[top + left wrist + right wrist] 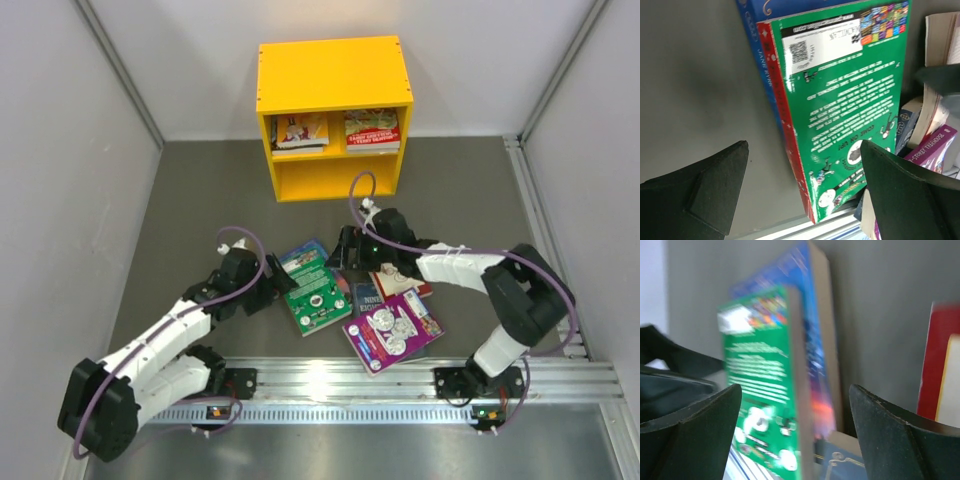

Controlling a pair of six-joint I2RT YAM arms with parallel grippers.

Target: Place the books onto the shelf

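The yellow shelf [330,70] stands at the back, with a stack of books in its upper left bay and one book in its upper right. On the table a green book [315,297] lies on a blue book [298,256], beside a purple book [392,330], a red-cream book [405,287] and a dark blue one [367,296]. My left gripper [272,292] is open at the green book's [840,100] left edge, its fingers straddling the red spine. My right gripper [348,255] is open at the right edge of the green book [760,380] and blue book [812,340].
The shelf's lower bay [335,180] holds nothing. An aluminium rail [400,385] runs along the near table edge, close to the purple book. Grey walls stand left and right. The red book [940,360] lies just right of my right fingers.
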